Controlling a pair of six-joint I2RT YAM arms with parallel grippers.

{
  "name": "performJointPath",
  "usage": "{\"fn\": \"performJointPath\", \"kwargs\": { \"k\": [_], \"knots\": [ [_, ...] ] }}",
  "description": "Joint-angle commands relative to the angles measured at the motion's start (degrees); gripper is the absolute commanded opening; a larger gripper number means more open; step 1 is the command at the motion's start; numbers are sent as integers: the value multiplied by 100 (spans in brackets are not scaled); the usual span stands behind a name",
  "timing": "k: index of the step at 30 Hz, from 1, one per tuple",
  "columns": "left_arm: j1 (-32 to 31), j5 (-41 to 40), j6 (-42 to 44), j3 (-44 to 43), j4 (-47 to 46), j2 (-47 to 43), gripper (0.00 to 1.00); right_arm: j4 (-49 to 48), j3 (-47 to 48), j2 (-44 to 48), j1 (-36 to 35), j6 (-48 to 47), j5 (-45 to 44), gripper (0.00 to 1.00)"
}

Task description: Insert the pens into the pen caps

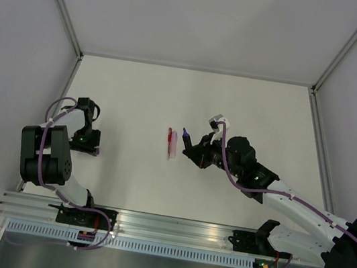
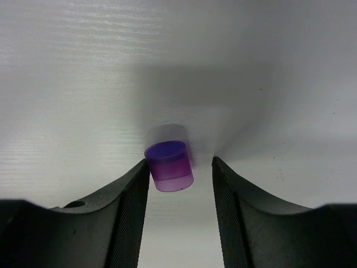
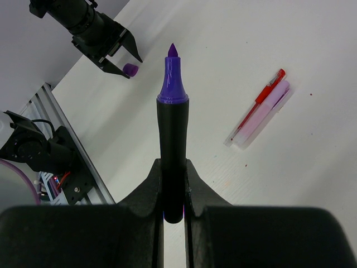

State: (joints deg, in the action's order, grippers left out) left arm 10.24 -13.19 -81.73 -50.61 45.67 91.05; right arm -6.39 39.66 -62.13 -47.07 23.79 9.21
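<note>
My right gripper (image 3: 174,167) is shut on the black barrel of the dark purple pen (image 3: 173,123), whose bare purple tip (image 3: 172,54) points away from the wrist. In the top view this gripper (image 1: 192,148) holds the pen (image 1: 185,135) just right of the red pen (image 1: 169,136) and the pink pen (image 1: 173,144), which lie side by side on the table. The purple pen cap (image 2: 169,166) sits between the fingers of my open left gripper (image 2: 180,162), close against the left finger and well apart from the right one. Pink and red caps are on their pens.
White walls enclose the table on three sides. An aluminium rail (image 1: 170,231) with the arm bases runs along the near edge. In the right wrist view the left gripper (image 3: 114,47) and cap (image 3: 130,70) lie far left of the red pen (image 3: 259,103) and pink pen (image 3: 262,117).
</note>
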Motion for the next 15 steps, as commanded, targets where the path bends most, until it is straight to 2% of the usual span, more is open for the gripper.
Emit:
{"fn": "performJointPath", "kwargs": {
  "k": [1,8,13,15],
  "knots": [
    [57,-386,-159,236,-76,203,53,-125,121,8,14,-24,81,0],
    [57,-237,17,341,-312,150,36,-117,121,25,5,-15,81,0],
    [-57,132,789,280,-708,185,19,-117,130,43,5,-6,89,0],
    [-310,273,1158,201,-875,291,13,-117,147,34,14,-6,89,0]
  ]
}}
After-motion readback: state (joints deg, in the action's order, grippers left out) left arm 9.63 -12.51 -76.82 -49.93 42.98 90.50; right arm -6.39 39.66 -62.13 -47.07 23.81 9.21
